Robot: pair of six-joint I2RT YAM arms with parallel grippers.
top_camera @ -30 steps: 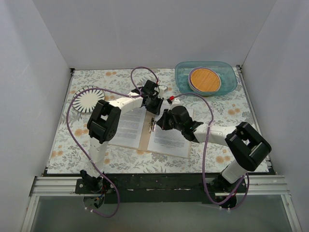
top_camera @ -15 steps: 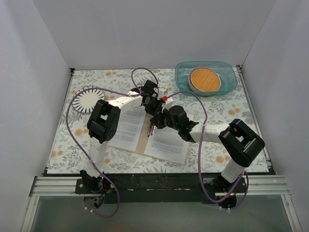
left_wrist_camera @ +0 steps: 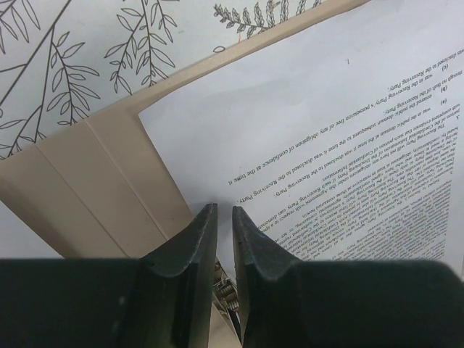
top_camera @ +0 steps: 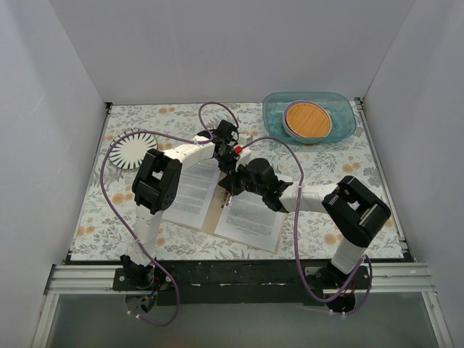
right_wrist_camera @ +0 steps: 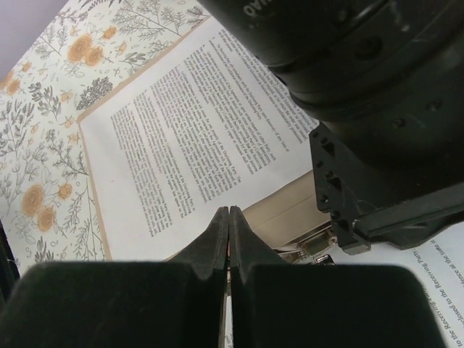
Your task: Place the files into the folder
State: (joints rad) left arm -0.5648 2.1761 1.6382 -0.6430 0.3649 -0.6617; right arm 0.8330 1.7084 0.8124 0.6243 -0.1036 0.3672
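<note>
The folder lies open on the table, with a file on its left cover and another on its right cover. My left gripper points down at the far end of the spine. In the left wrist view its tips stand a narrow gap apart over the inner edge of a file, beside the tan folder, with nothing between them. The metal clip shows behind them. My right gripper is shut and empty at the spine. In its own view it sits at the left file's edge, near the clip.
A teal basin holding round plates stands at the back right. A white striped disc lies at the back left. White walls close in three sides. Purple cables loop over both arms. The right arm's gripper hangs close above my left gripper.
My right gripper has moved left from the right sheet to the folder's spine, close above the left gripper. The left gripper has stayed at the far end of the spine.
</note>
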